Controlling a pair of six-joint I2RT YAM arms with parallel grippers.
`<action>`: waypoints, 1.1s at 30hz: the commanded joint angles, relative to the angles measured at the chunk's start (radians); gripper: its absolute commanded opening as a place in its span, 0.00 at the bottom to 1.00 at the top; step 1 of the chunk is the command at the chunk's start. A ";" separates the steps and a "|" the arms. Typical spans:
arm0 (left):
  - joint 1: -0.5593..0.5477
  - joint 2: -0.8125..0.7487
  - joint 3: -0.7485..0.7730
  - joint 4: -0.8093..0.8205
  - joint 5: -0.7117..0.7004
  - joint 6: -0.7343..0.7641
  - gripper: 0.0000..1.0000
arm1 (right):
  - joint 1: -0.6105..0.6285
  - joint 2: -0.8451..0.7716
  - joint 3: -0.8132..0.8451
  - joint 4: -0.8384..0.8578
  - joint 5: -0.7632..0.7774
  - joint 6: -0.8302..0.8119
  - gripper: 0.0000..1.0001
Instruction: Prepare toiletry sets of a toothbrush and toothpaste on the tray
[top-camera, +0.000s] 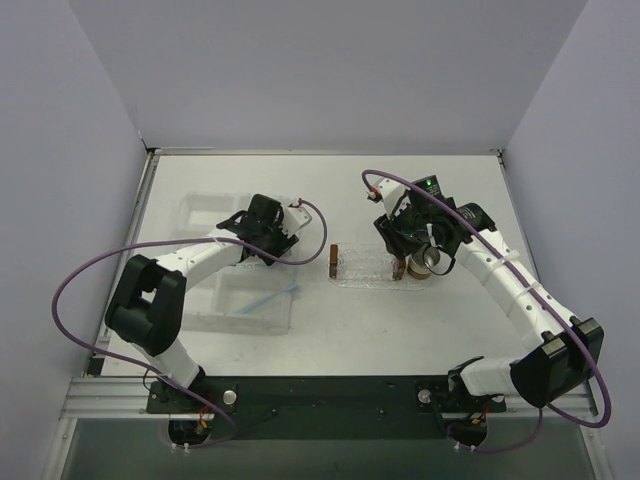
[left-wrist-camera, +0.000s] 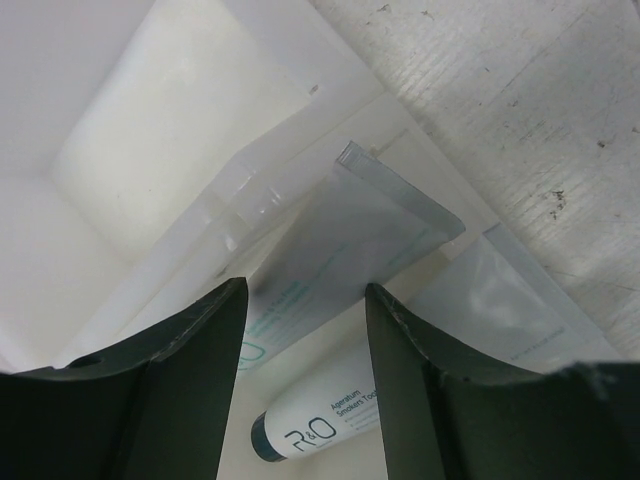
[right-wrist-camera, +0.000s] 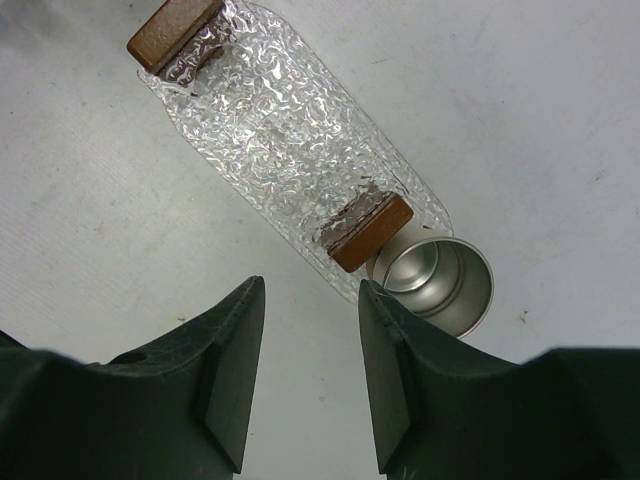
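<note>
The left gripper hung with its jaws apart and empty over a pale grey-white squeeze tube of toothpaste with a flat crimped end. The tube lay in the large clear rectangular compartment box at the table's left. The likely danger was crowding. A second tube with a teal cap lay close against the first and a third tube just beside it, so closing fingers could pinch two or push the slick one against the box wall. The slim light-blue translucent toothbrush appeared to lie in a nearer compartment. The small clear oval tray, bumpy and sparkling, held no set yet at mid-table, well apart. The right gripper hovered open and empty by its end, near a small metal cup it could knock.
</note>
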 joint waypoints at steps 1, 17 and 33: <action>-0.003 0.010 -0.004 0.034 -0.001 0.006 0.59 | 0.007 0.013 -0.005 0.002 -0.019 -0.006 0.38; -0.003 0.057 0.020 -0.051 0.077 0.072 0.64 | 0.008 0.027 -0.002 -0.006 -0.025 -0.008 0.38; -0.003 0.082 0.039 -0.158 0.118 0.120 0.56 | 0.007 0.033 0.000 -0.012 -0.035 -0.010 0.38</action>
